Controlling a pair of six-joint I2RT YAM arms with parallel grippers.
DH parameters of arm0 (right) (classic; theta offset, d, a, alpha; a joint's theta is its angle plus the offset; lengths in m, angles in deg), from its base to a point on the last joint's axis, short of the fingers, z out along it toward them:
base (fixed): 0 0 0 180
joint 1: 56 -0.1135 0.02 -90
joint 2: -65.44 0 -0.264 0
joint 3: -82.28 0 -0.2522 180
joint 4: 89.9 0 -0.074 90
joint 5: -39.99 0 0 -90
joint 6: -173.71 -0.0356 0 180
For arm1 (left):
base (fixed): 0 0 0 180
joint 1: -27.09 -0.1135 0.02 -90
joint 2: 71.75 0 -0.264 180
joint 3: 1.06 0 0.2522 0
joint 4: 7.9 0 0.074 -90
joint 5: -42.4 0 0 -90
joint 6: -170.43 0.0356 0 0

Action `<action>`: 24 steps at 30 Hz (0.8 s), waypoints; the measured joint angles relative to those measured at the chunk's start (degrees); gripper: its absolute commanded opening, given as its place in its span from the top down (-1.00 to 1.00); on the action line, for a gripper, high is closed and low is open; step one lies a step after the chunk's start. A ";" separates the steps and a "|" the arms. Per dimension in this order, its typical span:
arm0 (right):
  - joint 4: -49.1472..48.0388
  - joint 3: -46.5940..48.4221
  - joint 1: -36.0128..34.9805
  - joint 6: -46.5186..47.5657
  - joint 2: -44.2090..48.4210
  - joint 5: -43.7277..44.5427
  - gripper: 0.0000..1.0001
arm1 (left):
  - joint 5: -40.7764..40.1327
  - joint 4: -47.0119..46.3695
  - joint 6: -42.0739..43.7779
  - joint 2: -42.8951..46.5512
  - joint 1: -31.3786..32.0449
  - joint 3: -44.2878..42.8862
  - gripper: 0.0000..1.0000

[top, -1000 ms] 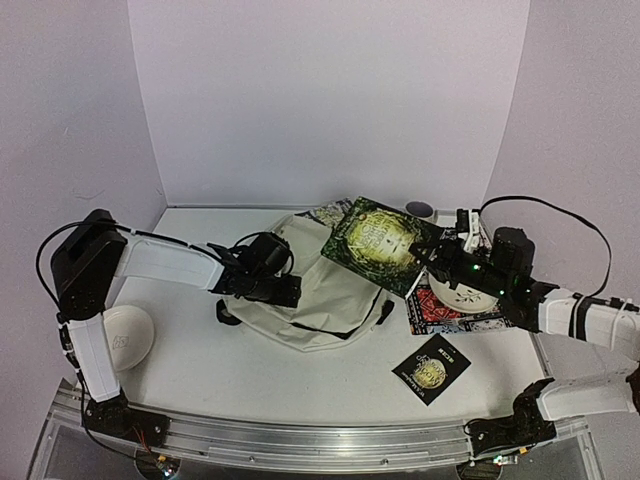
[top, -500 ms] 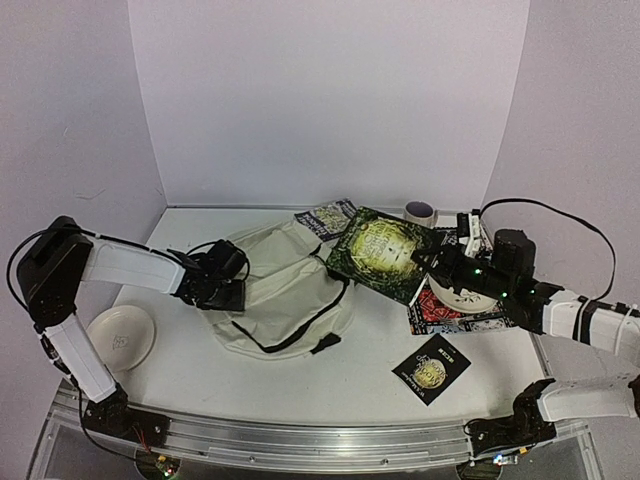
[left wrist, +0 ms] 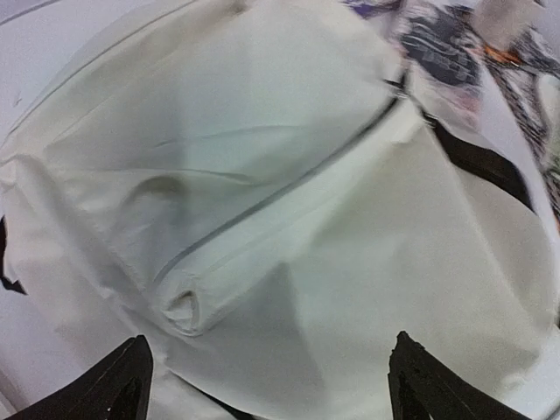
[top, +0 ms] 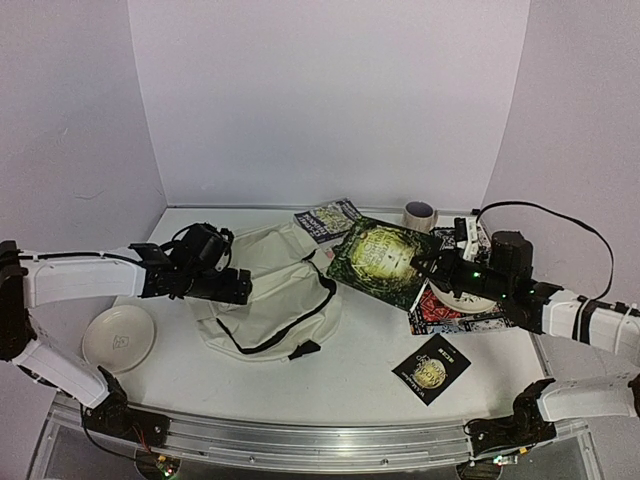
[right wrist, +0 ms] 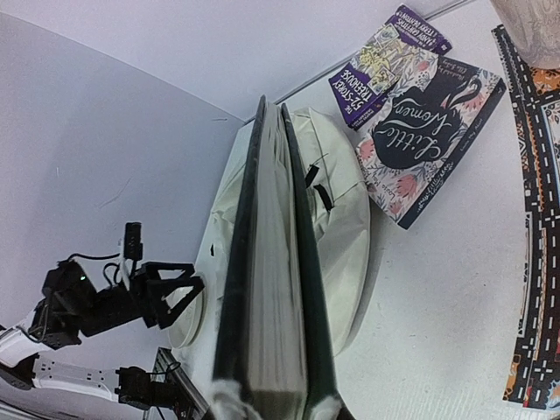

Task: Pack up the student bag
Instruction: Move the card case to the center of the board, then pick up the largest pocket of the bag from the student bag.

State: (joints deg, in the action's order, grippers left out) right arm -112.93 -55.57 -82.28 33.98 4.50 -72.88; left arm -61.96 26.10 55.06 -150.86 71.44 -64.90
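The student bag (top: pixel 272 292), a cream backpack with black zipper lines and strap ends, lies flat at the table's centre-left. My left gripper (top: pixel 236 286) is open and hovers over the bag's left part. In the left wrist view its black fingertips (left wrist: pixel 131 372) stand wide apart over the bag's creased fabric (left wrist: pixel 289 201) and grip nothing. My right gripper (top: pixel 428 262) is shut on a green hardcover book (top: pixel 383 257) and holds it tilted above the bag's right edge. The right wrist view shows the book (right wrist: pixel 269 280) edge-on, with the bag (right wrist: pixel 341 219) behind it.
A white plate (top: pixel 118 337) sits at front left. A purple book (top: pixel 328 218) and a mug lie at the back. A "Little Women" book (right wrist: pixel 429 140) lies beside the bag. A patterned mat (top: pixel 455 310) with a white bowl (top: pixel 468 296) is on the right, and a small black booklet (top: pixel 432 368) lies in front.
My left arm has swung out to the left, and the bag has been dragged left and laid flatter. The plate is now uncovered. The right gripper has lowered the green book slightly.
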 measured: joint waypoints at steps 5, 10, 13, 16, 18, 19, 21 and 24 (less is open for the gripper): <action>0.95 -0.83 0.00 0.04 1.79 0.02 1.00 | 5.46 0.28 5.38 2.24 7.88 -1.76 -0.98; 1.91 -1.06 0.00 0.04 2.72 0.02 1.00 | 8.48 0.95 8.99 2.06 12.41 -1.92 -0.99; 2.39 -1.06 0.00 0.01 3.10 -0.01 1.00 | 8.68 1.19 10.54 0.65 14.85 -2.47 -0.98; 2.49 -1.21 0.00 -0.03 3.48 -0.05 1.00 | 8.08 1.98 11.59 -2.43 16.47 -3.08 -0.92; 2.52 -1.53 0.00 -0.06 3.84 -0.05 1.00 | 7.15 2.39 12.02 -4.78 16.73 -3.18 -0.87; 2.58 -1.69 0.00 -0.13 4.02 -0.05 1.00 | 6.30 2.65 12.17 -5.97 16.73 -3.23 -0.83; 2.74 -1.93 0.00 -0.26 4.36 -0.09 1.00 | 4.15 3.35 12.33 -8.25 16.73 -3.56 -0.71; 2.87 -1.93 0.00 -0.54 4.69 -0.29 1.00 | -0.46 5.11 12.55 -10.96 16.73 -5.00 -0.50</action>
State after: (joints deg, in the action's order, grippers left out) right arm -110.06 -57.51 -82.28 33.44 9.20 -73.16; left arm -62.42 31.21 67.61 -161.82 88.17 -69.90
